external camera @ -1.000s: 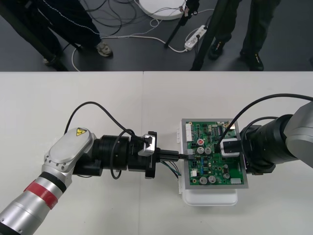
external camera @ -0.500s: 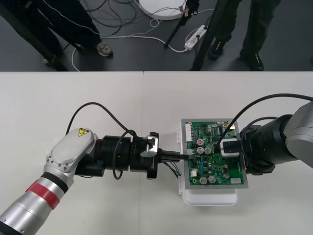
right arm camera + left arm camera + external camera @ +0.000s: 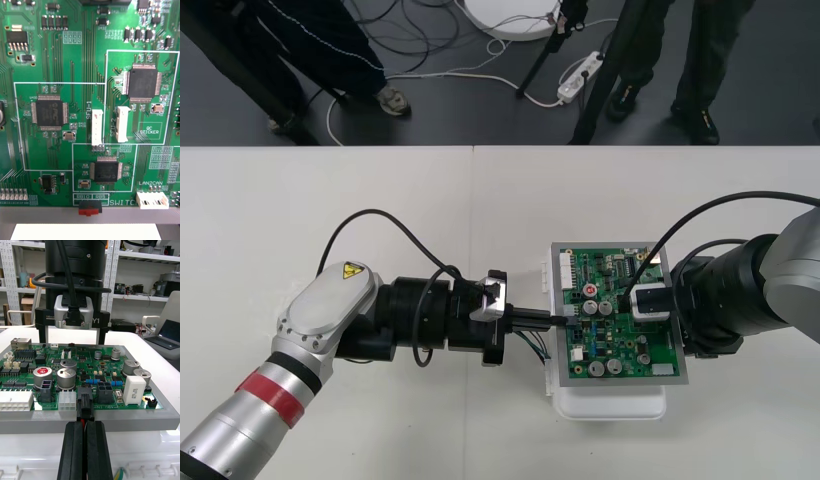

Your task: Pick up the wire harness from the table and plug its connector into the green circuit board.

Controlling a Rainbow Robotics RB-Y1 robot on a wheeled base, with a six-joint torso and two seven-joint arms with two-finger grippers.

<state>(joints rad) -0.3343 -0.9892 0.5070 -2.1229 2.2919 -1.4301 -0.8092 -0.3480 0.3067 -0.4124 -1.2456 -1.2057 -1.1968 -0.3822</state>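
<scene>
The green circuit board (image 3: 605, 345) lies on its white base (image 3: 610, 405) right of centre. My left gripper (image 3: 558, 320) reaches in level from the left to the board's left edge. In the left wrist view it (image 3: 84, 425) is shut on the harness's black plug (image 3: 85, 405), which stands in the row of connectors along the board's (image 3: 82, 354) near edge; I cannot tell if it is fully seated. Thin wires (image 3: 530, 345) trail back under the fingers. My right arm (image 3: 720, 300) hovers over the board, its gripper (image 3: 71, 341) open above the far side.
The right wrist view looks straight down on the board (image 3: 56, 56), with white connectors (image 3: 96, 127) and chips. Tall capacitors (image 3: 66, 377) and a white relay block (image 3: 134, 390) stand just behind the plug. Open table lies left of and in front of the board.
My left gripper has edged a little to the right, toward the board, with the plug in it. The right arm has stayed put.
</scene>
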